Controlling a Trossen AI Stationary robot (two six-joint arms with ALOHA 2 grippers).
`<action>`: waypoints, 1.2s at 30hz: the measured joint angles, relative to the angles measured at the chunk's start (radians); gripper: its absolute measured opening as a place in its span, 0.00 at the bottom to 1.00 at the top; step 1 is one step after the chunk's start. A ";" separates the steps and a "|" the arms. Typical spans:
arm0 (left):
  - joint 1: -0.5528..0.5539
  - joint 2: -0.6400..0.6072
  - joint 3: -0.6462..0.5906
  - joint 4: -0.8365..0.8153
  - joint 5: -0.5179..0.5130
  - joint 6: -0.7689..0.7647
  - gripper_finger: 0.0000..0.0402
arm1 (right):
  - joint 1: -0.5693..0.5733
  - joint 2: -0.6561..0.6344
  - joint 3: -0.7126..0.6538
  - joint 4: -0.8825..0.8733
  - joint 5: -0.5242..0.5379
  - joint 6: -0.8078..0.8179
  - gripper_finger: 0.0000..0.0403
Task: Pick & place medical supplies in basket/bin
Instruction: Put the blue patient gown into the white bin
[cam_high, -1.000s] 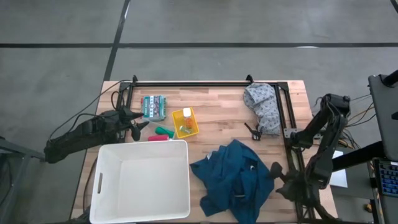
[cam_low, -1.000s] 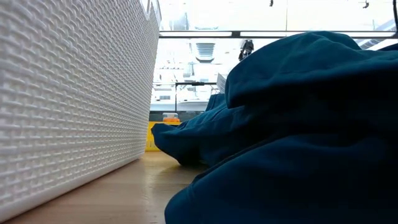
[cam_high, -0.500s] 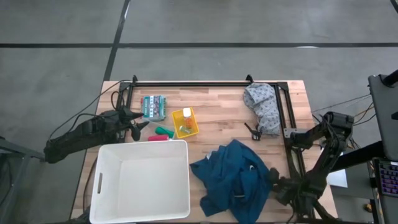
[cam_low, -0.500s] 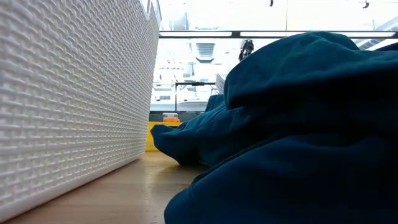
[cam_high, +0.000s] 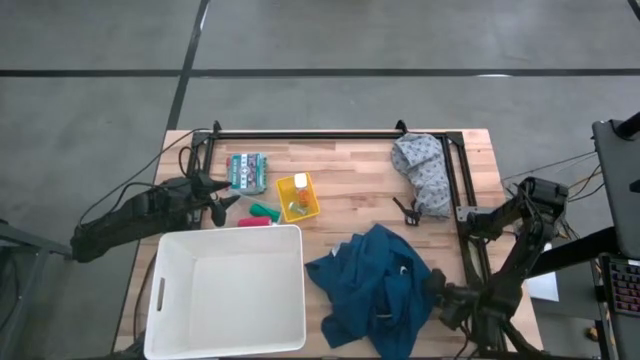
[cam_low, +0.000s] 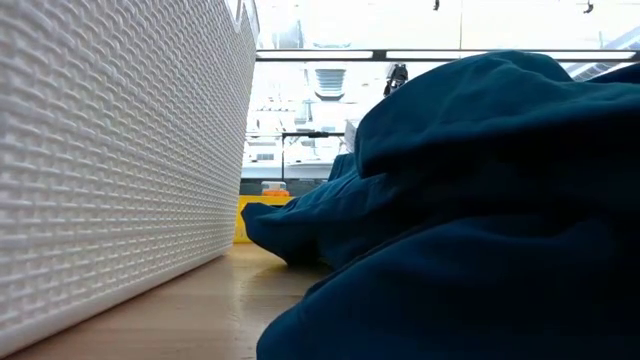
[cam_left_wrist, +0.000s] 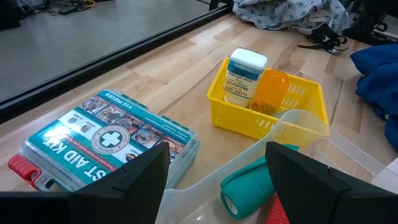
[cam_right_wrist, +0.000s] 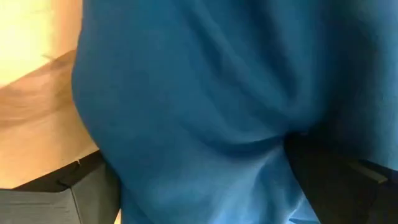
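Observation:
The blue garment (cam_high: 375, 285) lies crumpled on the table's near right part and fills the right half of the low view (cam_low: 470, 200). The white tub (cam_high: 230, 295) stands at near left, and its wall (cam_low: 110, 170) shows in the low view. The grey speckled cloth (cam_high: 425, 170) lies at far right. A small yellow basket (cam_left_wrist: 267, 118) holds a white bottle (cam_left_wrist: 244, 76) and an orange one (cam_left_wrist: 273, 87). A green roll (cam_left_wrist: 249, 183) and a red one (cam_high: 252, 222) lie beside it. My left gripper (cam_high: 222, 200) is open, just left of the rolls. My right gripper (cam_high: 437, 290) is open at the garment's right edge. My right gripper comes low from the table's right side into the blue garment's right edge (cam_high: 425, 285). A bulge of cloth (cam_right_wrist: 199, 124) sits between its open fingers (cam_right_wrist: 68, 186), with several folds showing. The garment rests on the table.
A first-aid kit (cam_high: 246, 172) lies at far left, in front of my left gripper (cam_left_wrist: 217, 152). A black rail frame (cam_high: 300, 135) runs along the far edge and down the right side. A small black clip (cam_high: 405, 210) lies near the grey cloth. Bare wood shows in the far middle.
My right arm has lowered and its gripper has moved toward the table's left and near edge, into the blue garment's right edge. In the low view the garment's folds have bulged slightly toward the tub.

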 joint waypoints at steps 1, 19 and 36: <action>0.000 0.000 0.000 0.000 0.000 0.000 0.68 | -0.003 -0.011 0.001 -0.001 -0.001 0.000 0.99; 0.000 0.000 0.000 0.000 0.000 0.000 0.68 | -0.109 -0.174 0.002 0.046 0.037 -0.139 0.99; 0.000 0.000 0.000 0.000 0.000 0.000 0.68 | -0.192 -0.217 0.008 0.090 0.084 -0.216 0.99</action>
